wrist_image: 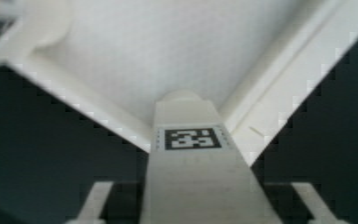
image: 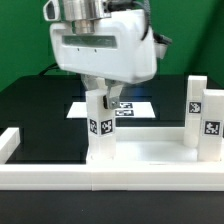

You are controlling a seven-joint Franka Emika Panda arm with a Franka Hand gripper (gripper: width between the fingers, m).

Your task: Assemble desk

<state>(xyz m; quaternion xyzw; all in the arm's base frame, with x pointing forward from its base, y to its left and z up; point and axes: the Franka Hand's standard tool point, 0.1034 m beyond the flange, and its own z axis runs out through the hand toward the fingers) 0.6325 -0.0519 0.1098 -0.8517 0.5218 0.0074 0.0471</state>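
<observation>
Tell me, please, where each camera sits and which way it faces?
Exterior view: off the arm, low, level across the table at the end effector over a standing leg on the tabletop panel.
Wrist view: on the wrist, looking down past both fingers.
Shared: that tagged leg and the panel.

Three legs stand on tabletop (image: 150, 152) (upright).

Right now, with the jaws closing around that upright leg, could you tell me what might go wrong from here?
1. The gripper holds only the top of the leg; the leg could tilt if the hold is off-centre.
2. The tabletop lies under the leg, so a tilted leg could knock its rim.
3. Two more legs stand at the exterior view's right; a wide sweep that way might topple them.
</observation>
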